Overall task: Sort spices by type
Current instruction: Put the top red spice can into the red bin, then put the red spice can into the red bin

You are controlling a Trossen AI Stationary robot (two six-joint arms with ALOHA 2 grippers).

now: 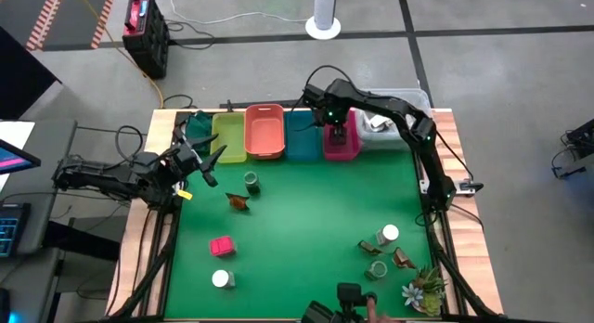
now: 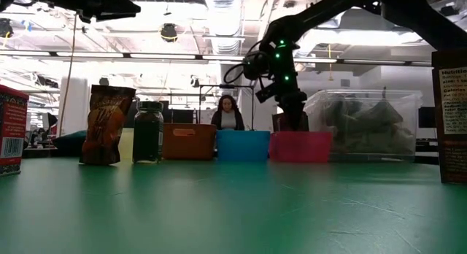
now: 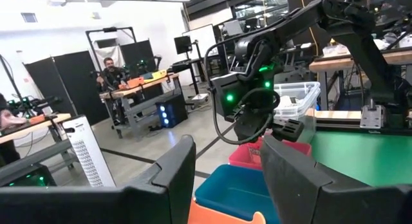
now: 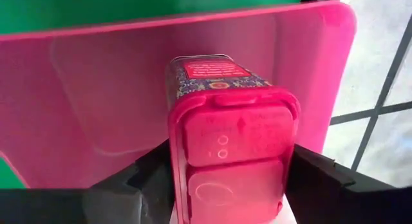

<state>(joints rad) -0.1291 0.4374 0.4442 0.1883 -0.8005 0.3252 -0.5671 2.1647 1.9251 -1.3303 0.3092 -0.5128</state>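
Observation:
My right gripper (image 1: 340,135) reaches down into the pink bin (image 1: 341,148) at the table's far edge, shut on a pink block (image 4: 228,108). My left gripper (image 1: 209,161) hovers open by the table's far-left side, touching nothing. On the green mat stand a green jar (image 1: 251,182), a brown sachet (image 1: 239,201), a second pink block (image 1: 221,246) and a white-capped jar (image 1: 221,278). Near the right side stand another white-capped jar (image 1: 388,234), a green jar (image 1: 376,268) and a brown sachet (image 1: 404,259). My right gripper pinches the pink block between its two fingers at the flip-cap end (image 4: 232,153), one finger (image 4: 145,179) on each long side. The fingers come from above, pointing down into the pink bin. The block's other end points toward the bin's floor; whether it rests there I cannot tell.
A row of bins lines the far edge: dark green (image 1: 198,130), yellow-green (image 1: 228,135), orange (image 1: 264,130), blue (image 1: 302,135), pink, then a clear tub (image 1: 394,109). A small spiky plant (image 1: 422,288) sits at the near-right corner. Open mat lies in the middle. A person sits in the room behind.

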